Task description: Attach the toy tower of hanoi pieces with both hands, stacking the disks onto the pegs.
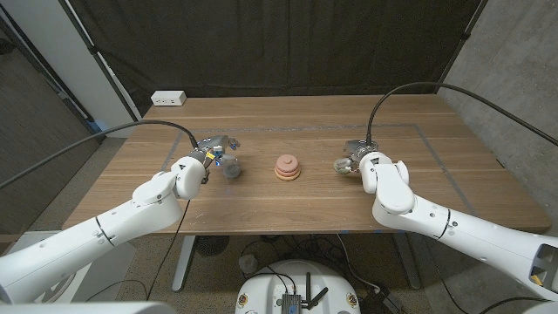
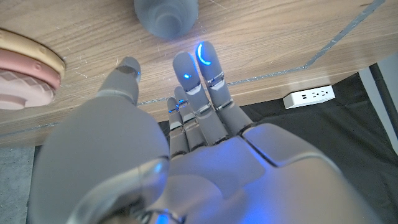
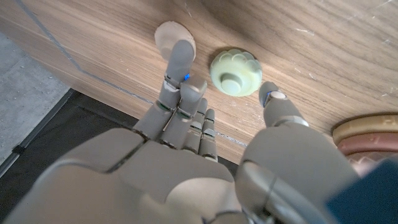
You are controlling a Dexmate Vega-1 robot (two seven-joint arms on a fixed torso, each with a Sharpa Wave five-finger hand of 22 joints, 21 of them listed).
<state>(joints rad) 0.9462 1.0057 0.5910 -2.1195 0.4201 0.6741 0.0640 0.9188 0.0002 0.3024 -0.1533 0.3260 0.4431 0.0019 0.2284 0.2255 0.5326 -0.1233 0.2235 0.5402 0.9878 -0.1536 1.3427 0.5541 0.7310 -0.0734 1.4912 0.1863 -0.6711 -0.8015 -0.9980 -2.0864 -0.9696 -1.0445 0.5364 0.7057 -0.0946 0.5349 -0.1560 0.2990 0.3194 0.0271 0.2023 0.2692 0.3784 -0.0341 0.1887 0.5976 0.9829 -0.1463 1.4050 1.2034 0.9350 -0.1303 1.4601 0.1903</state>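
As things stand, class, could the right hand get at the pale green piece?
Probably yes: the green piece lies bare on the table just beyond the right hand, between its spread fingers, nothing blocking.

So the main stack [image 1: 286, 168] sits mid-tabletop: a few ridged disks in pink and tan tones piled on each other, widest at the bottom, sitting level. A grey-blue disk [image 1: 231, 170] lies on the wood off to the robot's left of it, on its own. On the other side there's a pale green scalloped disk [image 3: 234, 73] with a raised center, lying flat, with a small beige piece [image 3: 173, 37] just beside it.
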